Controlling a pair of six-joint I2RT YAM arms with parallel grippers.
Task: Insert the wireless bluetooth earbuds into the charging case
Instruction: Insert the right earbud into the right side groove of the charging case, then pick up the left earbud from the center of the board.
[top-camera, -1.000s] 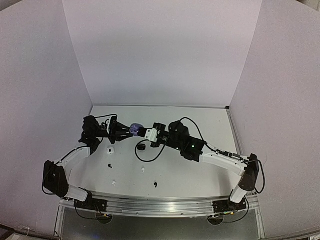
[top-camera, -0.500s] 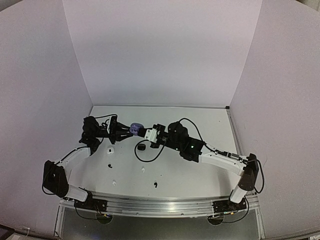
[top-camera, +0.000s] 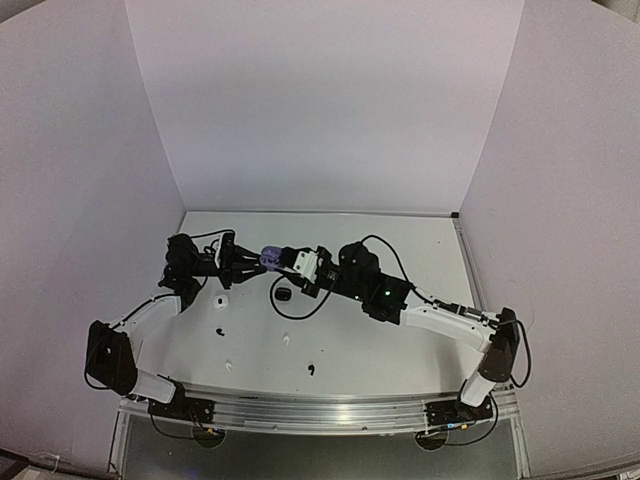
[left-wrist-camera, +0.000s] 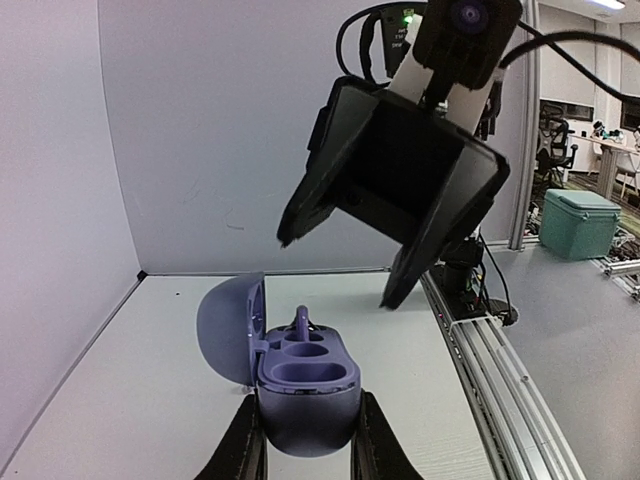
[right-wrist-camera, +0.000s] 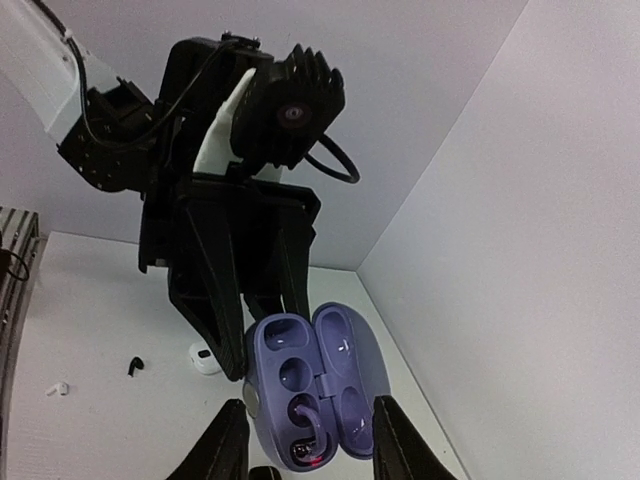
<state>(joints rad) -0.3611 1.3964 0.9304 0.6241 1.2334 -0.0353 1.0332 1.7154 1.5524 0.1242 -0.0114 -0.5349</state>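
Buds sit in two places: a lilac bud (left-wrist-camera: 302, 325) stands stem-up in a socket of the open case (left-wrist-camera: 305, 395), and others lie loose on the desk (top-camera: 350, 350) nearer the arm bases (among them a white bud (top-camera: 288, 341) and a black bud (top-camera: 311, 371)). The left pincer (left-wrist-camera: 305, 445) is clamped on the case's lower shell, holding it above the desk, lid swung back. The right pincer (left-wrist-camera: 338, 270) hangs just over the case, spread wide and empty.
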